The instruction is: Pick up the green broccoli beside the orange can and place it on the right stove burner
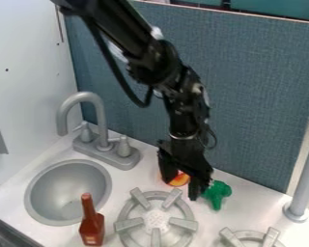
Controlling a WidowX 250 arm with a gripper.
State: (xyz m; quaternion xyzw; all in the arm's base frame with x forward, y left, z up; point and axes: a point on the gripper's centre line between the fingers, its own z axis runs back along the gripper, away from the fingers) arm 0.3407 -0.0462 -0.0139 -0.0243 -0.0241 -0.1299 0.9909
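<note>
one red-yellow thing (179,180) inside tool (179,188)

The white counter (125,182) in front of me carries a round grey sink basin (70,190), with a grey faucet (96,103) standing behind it on a base with two handles. A brown-red bottle (91,224) stands upright just beside the basin. Next along comes a grey stove burner (156,221), then part of a second burner (250,237). Beyond the first burner, near my pincer (179,190), are a red-and-yellow piece (178,180), partly hidden, and a green toy (216,192). A grey post (303,183) rises at the right.
</note>
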